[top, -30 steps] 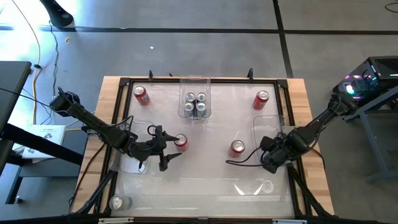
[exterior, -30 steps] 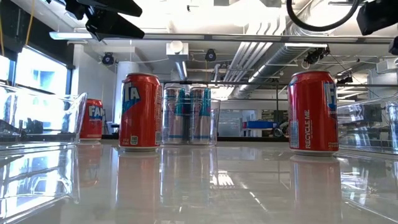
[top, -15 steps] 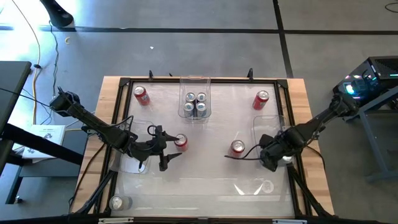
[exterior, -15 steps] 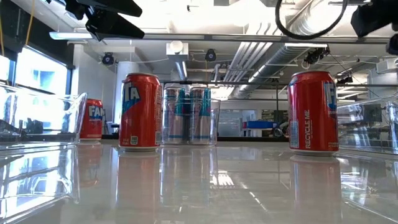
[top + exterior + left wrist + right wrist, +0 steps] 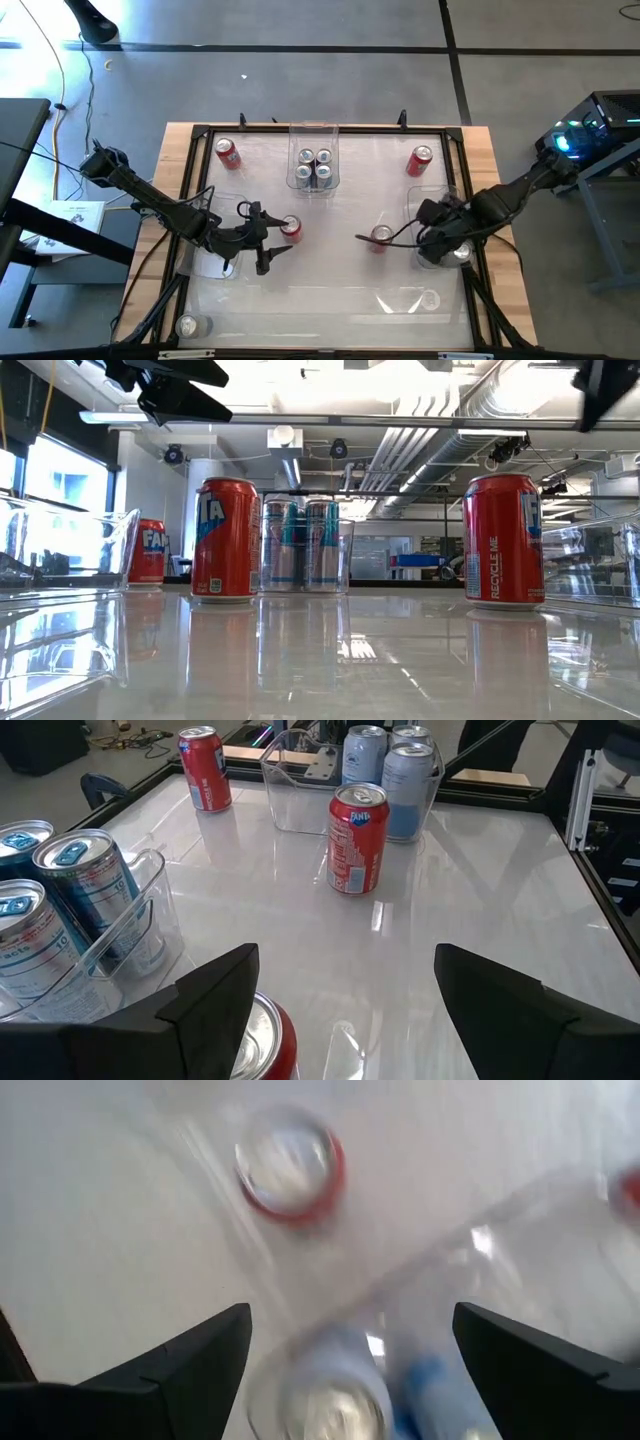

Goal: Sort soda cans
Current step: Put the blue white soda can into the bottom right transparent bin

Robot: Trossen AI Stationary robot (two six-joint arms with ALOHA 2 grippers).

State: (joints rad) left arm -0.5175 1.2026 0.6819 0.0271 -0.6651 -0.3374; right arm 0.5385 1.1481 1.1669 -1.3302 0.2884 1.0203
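My left gripper (image 5: pixel 272 234) hangs open above and just left of a red can (image 5: pixel 291 228), whose silver top (image 5: pixel 262 1038) shows low between the fingers, untouched. My right gripper (image 5: pixel 432 232) is open and raised over the left edge of the right clear bin (image 5: pixel 443 200), which holds silver-blue cans (image 5: pixel 330 1395). Just left of that bin another red can (image 5: pixel 380 236) stands upright on the table. Two more red cans stand at the far left (image 5: pixel 228 152) and far right (image 5: pixel 420 160). Several silver-blue cans (image 5: pixel 313 168) fill the far centre bin.
A clear bin (image 5: pixel 215 225) lies under my left arm. One silver can (image 5: pixel 189 325) stands at the near left corner, and another (image 5: pixel 430 298) sits in a clear bin at the near right. A black frame (image 5: pixel 300 130) rims the glossy white table.
My right gripper has risen, drifted toward the table's far edge and tipped, still showing at the top right of the low view. The red can beside it and all other cans stay put.
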